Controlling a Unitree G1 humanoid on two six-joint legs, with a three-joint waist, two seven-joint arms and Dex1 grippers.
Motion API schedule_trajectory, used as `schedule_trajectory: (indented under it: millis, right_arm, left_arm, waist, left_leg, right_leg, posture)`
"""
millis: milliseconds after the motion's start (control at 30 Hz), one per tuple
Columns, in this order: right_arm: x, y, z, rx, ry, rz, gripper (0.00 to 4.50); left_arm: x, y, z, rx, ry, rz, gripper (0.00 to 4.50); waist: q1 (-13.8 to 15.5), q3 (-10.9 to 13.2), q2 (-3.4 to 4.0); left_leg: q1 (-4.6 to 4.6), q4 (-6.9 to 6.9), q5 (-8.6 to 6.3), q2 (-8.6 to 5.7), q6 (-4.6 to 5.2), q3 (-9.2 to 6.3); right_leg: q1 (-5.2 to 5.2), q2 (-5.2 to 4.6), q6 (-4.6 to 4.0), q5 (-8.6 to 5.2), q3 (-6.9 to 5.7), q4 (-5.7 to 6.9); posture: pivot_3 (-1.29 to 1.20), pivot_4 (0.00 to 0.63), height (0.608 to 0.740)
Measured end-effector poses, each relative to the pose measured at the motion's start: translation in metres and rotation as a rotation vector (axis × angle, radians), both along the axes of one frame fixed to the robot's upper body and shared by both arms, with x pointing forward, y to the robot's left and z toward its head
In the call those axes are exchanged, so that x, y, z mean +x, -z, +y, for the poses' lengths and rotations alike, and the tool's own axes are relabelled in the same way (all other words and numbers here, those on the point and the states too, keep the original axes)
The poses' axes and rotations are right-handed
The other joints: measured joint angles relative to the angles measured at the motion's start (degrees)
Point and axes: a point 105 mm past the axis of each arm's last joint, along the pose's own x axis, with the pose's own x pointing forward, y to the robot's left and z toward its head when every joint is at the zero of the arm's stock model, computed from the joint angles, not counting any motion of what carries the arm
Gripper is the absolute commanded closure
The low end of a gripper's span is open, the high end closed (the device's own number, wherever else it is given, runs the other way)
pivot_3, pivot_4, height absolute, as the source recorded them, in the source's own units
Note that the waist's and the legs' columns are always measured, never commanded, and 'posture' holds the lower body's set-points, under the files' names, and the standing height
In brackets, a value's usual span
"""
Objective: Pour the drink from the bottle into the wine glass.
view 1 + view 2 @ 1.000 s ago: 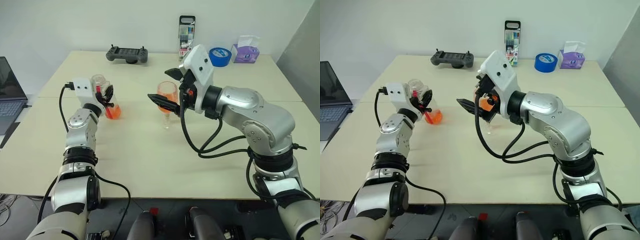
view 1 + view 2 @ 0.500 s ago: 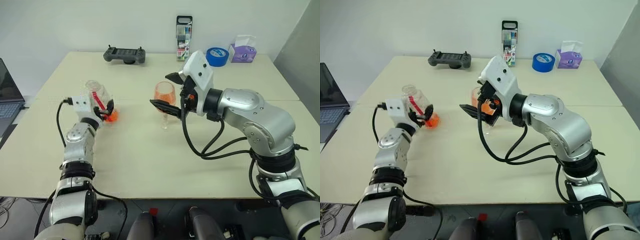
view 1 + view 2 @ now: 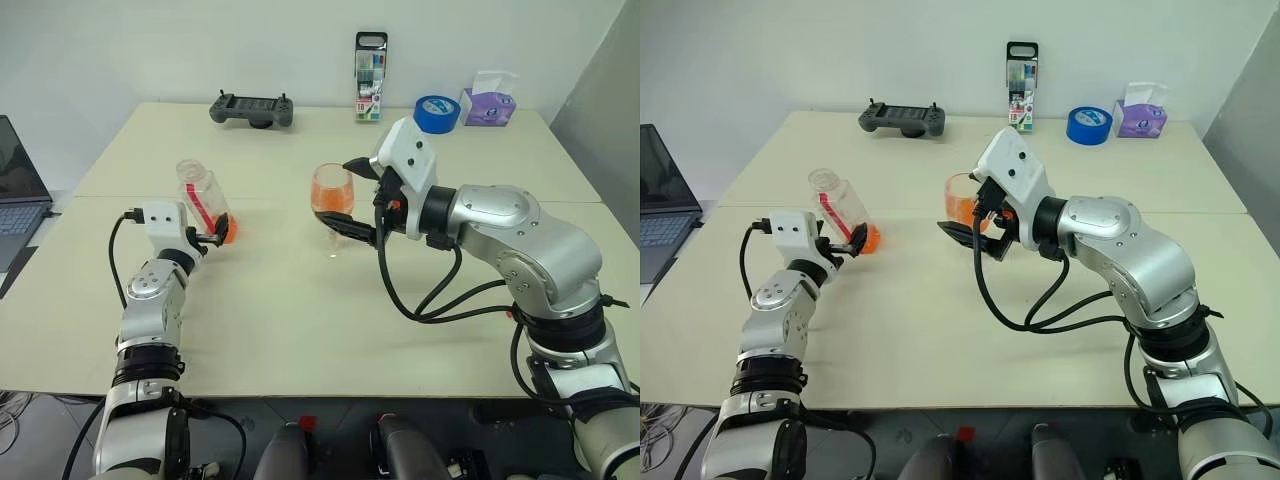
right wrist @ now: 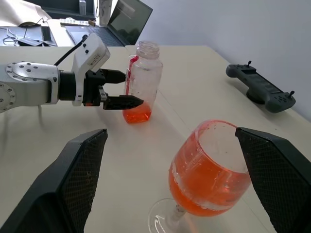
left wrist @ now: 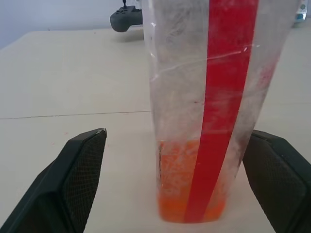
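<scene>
The bottle stands capless on the table, with a red stripe down its side and a little orange drink left at its bottom. My left gripper is open around the bottle's base, its fingers clear of the plastic on both sides. The wine glass stands at the table's middle, its bowl about half full of orange drink. My right gripper is open, level, with one finger on each side of the bowl and not touching it.
Along the far edge lie a black game controller, a tall clear marker case, a blue tape roll and a tissue box. A laptop sits past the table's left side.
My left gripper has opened and let go of the bottle, which went from tilted in its grip to standing on the table. The left hand sank and drew back. The right gripper stayed open.
</scene>
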Motion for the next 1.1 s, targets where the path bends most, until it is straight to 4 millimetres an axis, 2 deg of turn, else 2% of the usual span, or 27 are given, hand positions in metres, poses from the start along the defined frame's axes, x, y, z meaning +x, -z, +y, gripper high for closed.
schedule_trajectory:
  millis: [233,433,700,867,967,1033,1100]
  right_arm:
    - [0.002,0.000,-0.002,-0.006,0.007,-0.008,0.00]
    - [0.003,0.002,-0.007,-0.031,0.006,-0.004,0.00]
    - [0.004,0.009,-0.025,-0.079,0.020,0.040,0.00]
    - [0.002,0.005,-0.036,-0.087,0.014,0.060,0.00]
    - [-0.003,-0.001,-0.049,-0.072,0.002,0.086,0.00]
    - [-0.012,-0.001,-0.072,-0.061,-0.001,0.142,0.00]
    - [-0.018,-0.001,-0.084,-0.037,-0.009,0.179,0.00]
  left_arm:
    - [-0.004,-0.007,-0.002,0.012,-0.004,-0.011,0.02]
    - [-0.026,-0.013,-0.020,0.076,0.069,-0.019,0.02]
    - [-0.049,-0.057,-0.026,0.130,0.029,-0.139,0.02]
    - [-0.057,-0.077,-0.041,0.113,0.083,-0.190,0.02]
    - [-0.061,-0.089,-0.052,0.115,0.173,-0.192,0.02]
    - [-0.069,-0.100,-0.072,0.116,0.346,-0.160,0.02]
    - [-0.076,-0.112,-0.089,0.117,0.470,-0.150,0.02]
  waist:
    - [0.0,0.0,0.00]
    - [0.0,0.0,0.00]
    - [0.0,0.0,0.00]
    - [0.1,0.0,-0.01]
    - [0.1,0.0,-0.04]
    - [0.4,0.1,-0.10]
    - [0.3,0.1,-0.10]
  left_leg:
    - [0.00,0.00,0.00,0.00,0.00,0.02]
    - [0.00,-0.03,0.00,0.01,0.00,0.03]
    - [0.03,-0.02,0.00,0.00,0.00,0.03]
    - [0.03,-0.02,0.00,-0.01,0.00,0.04]
    - [0.00,-0.02,-0.01,0.00,0.00,0.06]
    - [-0.05,-0.02,-0.01,-0.01,0.01,0.07]
    - [0.00,-0.02,-0.01,-0.03,0.01,0.13]
  right_leg:
    - [0.00,0.00,0.00,0.00,0.01,-0.01]
    - [0.00,-0.03,0.00,0.00,0.03,-0.03]
    - [0.06,-0.03,0.01,-0.01,0.02,-0.05]
    - [0.07,-0.02,0.01,-0.01,0.02,-0.07]
    - [0.08,0.04,0.01,-0.01,-0.01,-0.08]
    - [0.14,0.07,0.01,-0.02,-0.11,-0.19]
    - [0.14,0.12,0.02,-0.02,0.04,-0.15]
  posture:
    - [0.00,0.150,0.740]
    - [0.00,0.150,0.740]
    - [0.00,0.150,0.740]
    - [0.00,0.150,0.740]
    - [0.00,0.150,0.740]
    - [0.00,0.150,0.740]
    - [0.00,0.150,0.740]
